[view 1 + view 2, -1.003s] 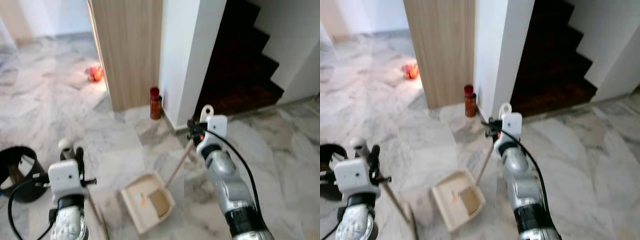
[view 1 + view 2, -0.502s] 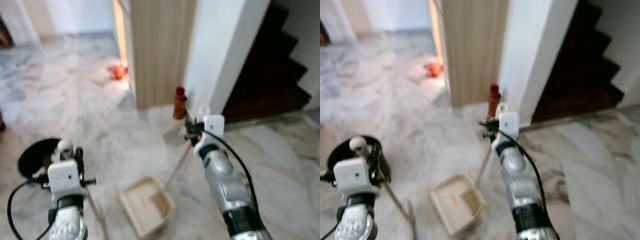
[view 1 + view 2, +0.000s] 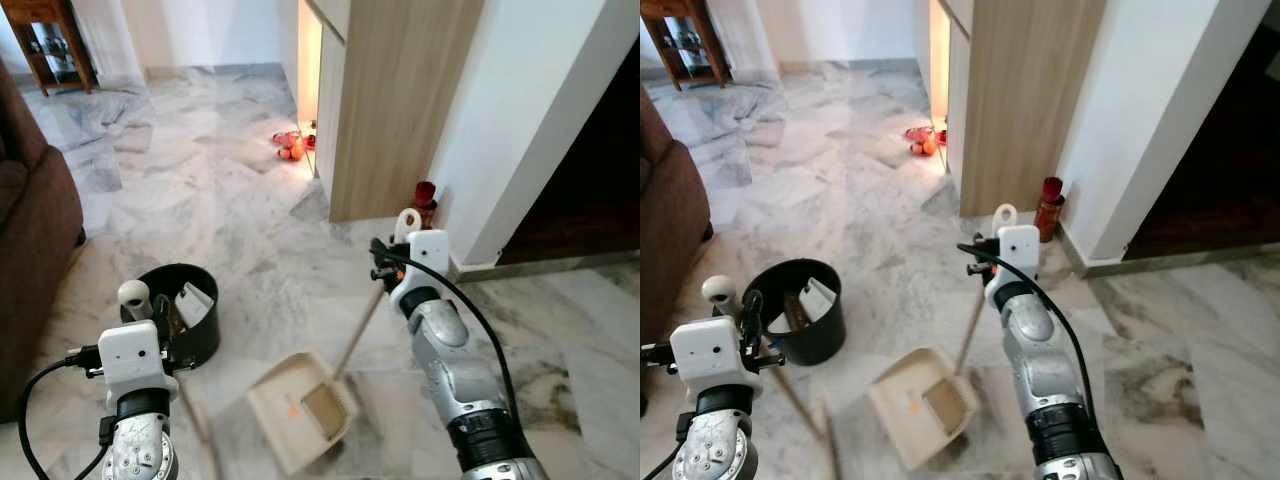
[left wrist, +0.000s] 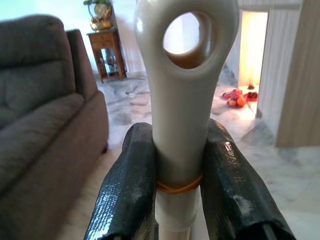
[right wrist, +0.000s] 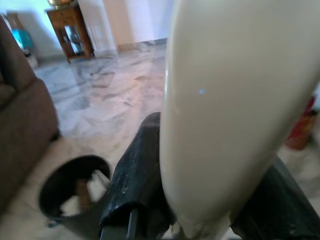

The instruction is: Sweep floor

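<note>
My left gripper [image 3: 140, 308] is shut on the white, looped top of the broom handle [image 4: 182, 95]. The thin broom stick [image 3: 198, 425] slants down to the marble floor at my lower left. My right gripper [image 3: 390, 262] is shut on the cream upper end of the dustpan handle [image 5: 225, 110]. Its wooden shaft runs down to the beige dustpan [image 3: 300, 410], which rests on the floor between my arms. A small orange scrap lies inside the pan, which has a brownish ribbed part.
A black bin [image 3: 210, 335] holding rubbish stands left of the dustpan. A brown sofa [image 3: 30, 240] fills the left edge. A wooden panel [image 3: 390, 100], a white wall [image 3: 520, 120] and a red bottle [image 3: 425, 200] stand ahead; orange items [image 3: 290, 148] lie farther back.
The whole view has swung left, bringing the black bin further into view and the sofa into sight and pushing the stairs out to the right. Both grippers keep their holds.
</note>
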